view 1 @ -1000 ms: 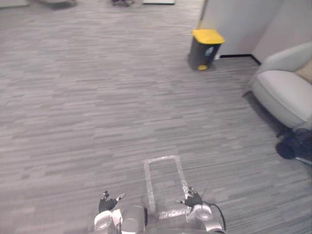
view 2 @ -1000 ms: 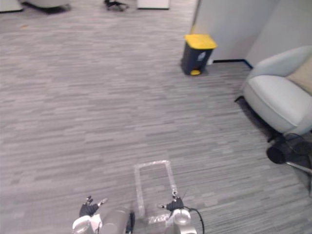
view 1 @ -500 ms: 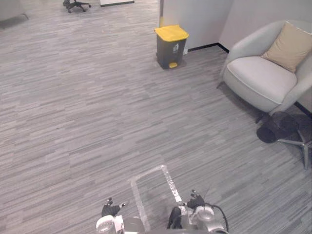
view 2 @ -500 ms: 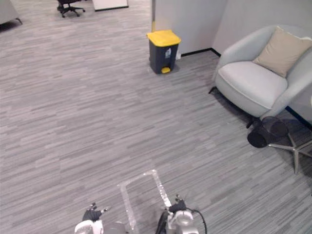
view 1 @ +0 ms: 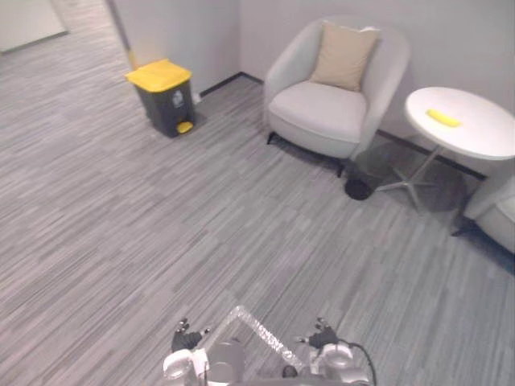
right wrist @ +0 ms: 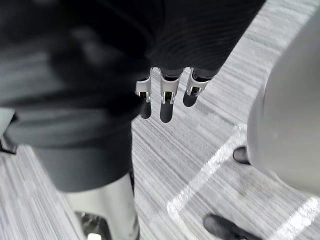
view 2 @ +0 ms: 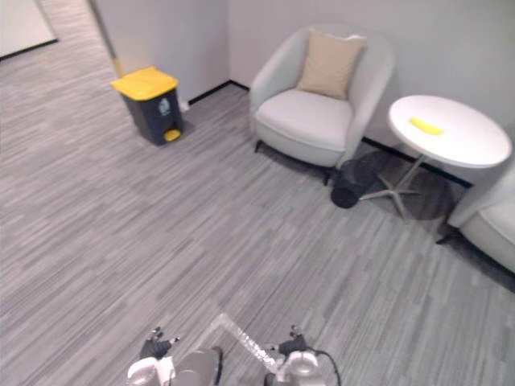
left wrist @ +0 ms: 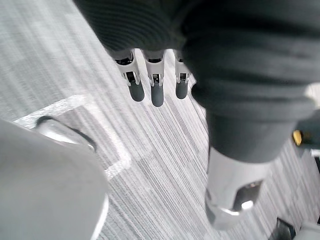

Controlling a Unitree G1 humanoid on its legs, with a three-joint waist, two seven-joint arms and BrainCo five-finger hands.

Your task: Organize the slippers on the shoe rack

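My left hand [view 1: 186, 336] hangs low at the bottom edge of the eye views, left of centre. In its wrist view its fingers [left wrist: 156, 87] point slantwise down at the grey plank floor and hold nothing. My right hand [view 1: 322, 335] hangs the same way, right of centre. Its fingers [right wrist: 167, 97] are straight, spread wide, and empty above the floor. Both hands are open.
A taped outline [view 1: 257, 330] marks the floor between my hands. A dark bin with a yellow lid [view 1: 164, 96] stands by the wall. A grey armchair [view 1: 330, 104] holds a beige cushion [view 1: 342, 55]. Beside it is a round white table [view 1: 475, 133].
The camera has swung to the right: the bin slid to the left of the picture, and the armchair and round table came fully into view. Both hands hang as before.
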